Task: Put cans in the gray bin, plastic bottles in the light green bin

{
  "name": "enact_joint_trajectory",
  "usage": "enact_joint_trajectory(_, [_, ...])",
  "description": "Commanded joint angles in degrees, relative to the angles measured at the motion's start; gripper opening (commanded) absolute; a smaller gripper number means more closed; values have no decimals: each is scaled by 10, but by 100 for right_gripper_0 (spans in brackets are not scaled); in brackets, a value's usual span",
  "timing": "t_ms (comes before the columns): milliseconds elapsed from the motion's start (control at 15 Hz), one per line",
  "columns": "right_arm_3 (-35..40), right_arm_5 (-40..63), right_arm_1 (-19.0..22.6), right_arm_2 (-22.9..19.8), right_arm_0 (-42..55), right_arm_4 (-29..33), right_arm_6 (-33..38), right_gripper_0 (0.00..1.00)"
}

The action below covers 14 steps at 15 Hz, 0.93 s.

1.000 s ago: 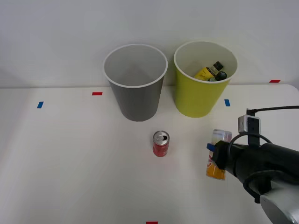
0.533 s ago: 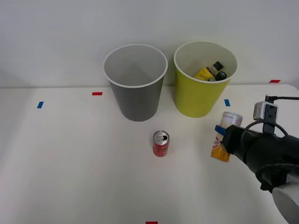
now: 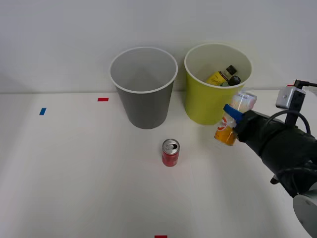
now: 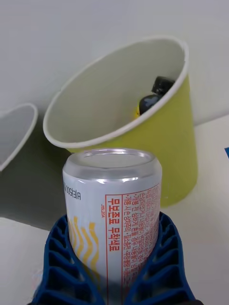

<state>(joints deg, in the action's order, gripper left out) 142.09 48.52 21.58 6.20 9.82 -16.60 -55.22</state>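
gripper: right gripper (image 3: pixel 233 118) clamped round the tall slim can (image 3: pixel 231 119), blue ribbed fingers (image 4: pixel 57 257) hugging both sides of the lower body, no gap visible in the wrist view

tall can: off the table, tilted, right in front of the light green bin (image 3: pixel 216 84) on the robot's side; nowhere near the gray bin (image 3: pixel 143 87) yet, which sits just left of the green one

feel, tall can: probably light and thin-walled, so dents easily if squeezed hard; smooth printed metal looks a bit slippery, but ribbed pads should bite fine; mid-body hold looks sensible

red can (image 3: pixel 170 152): standing upright on the table, in front of the gray bin, well apart from the gripper; short and stiff-looking, best grabbed round the middle

bottles: plastic bottles (image 3: pixel 224 77) already lying inside the light green bin, black caps poking up
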Motion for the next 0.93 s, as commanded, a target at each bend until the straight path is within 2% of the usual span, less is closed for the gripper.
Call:
enact_joint_trajectory(67, [-58,-142,-9,2,-22,-55,-44,0])
enact_joint_trajectory(333, [-77,-183,-29,-3,-59,-85,-117,0])
enact_joint_trajectory(600, [-77,-198,-46,2,-112,-99,-127,0])
enact_joint_trajectory(800, [-85,-206,-52,28,-134,-98,-139,0])
enact_joint_trajectory(933, [-135,-278,-54,62,-160,-99,-143,0])
